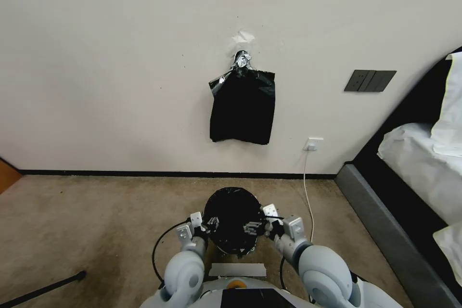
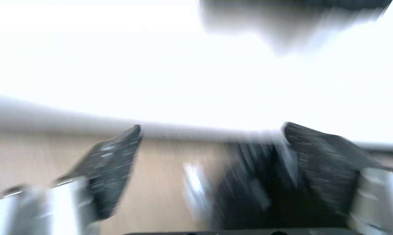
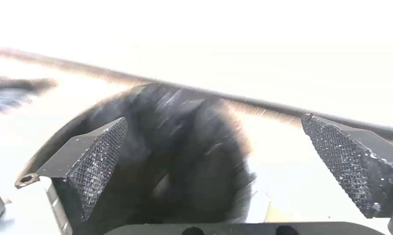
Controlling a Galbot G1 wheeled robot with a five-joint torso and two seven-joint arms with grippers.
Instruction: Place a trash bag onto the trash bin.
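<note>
Thin glossy black plastic trash bag (image 1: pixel 233 216) draped over round bin on carpet floor (image 1: pixel 96 221). Left tool (image 1: pixel 212 224) and right tool (image 1: pixel 252 227) flank it, fingers spread apart, gripping nothing.

right claw (image 3: pixel 214 153) spread wide, trash bag (image 3: pixel 183 156) between

The trash bin (image 1: pixel 234 245) stood on the carpet (image 1: pixel 96 221) near the robot, the trash bag (image 1: pixel 233 216) over it. The left gripper (image 1: pixel 211 224) flanked its left, the right gripper (image 1: pixel 252 227) its right (both open). A bundle of bags (image 1: pixel 242 110) hung on the far wall (image 1: pixel 96 57); a bed (image 1: pixel 418 178) lay right.
</note>
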